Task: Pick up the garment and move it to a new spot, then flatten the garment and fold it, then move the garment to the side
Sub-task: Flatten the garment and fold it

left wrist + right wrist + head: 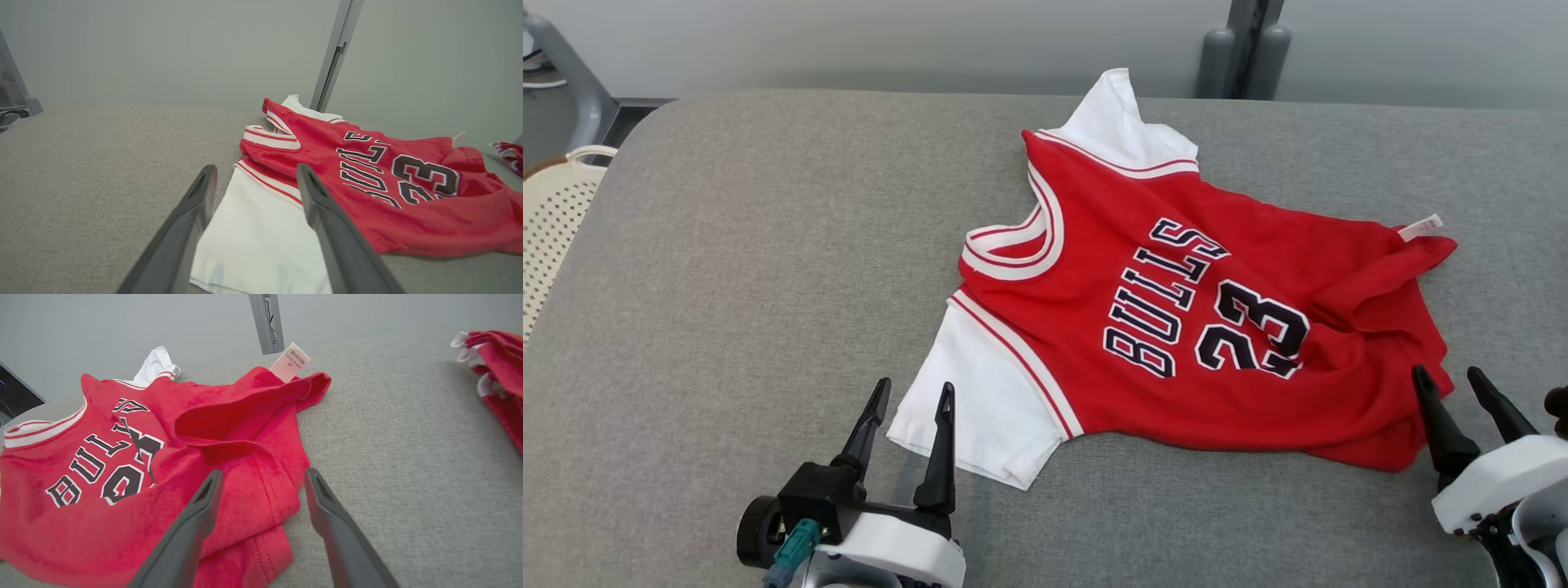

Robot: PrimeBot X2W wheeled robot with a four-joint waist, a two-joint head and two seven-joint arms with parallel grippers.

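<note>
Red jersey lies spread but rumpled at the hem, unfolded. Left gripper and right gripper are both released, empty. Flattening, folding and moving aside are outstanding.

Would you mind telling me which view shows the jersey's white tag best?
The right wrist view: the tag stands large and close at the jersey's hem, print faintly visible. In the head view it is a small white strip; in the left wrist view, a pale sliver.
</note>
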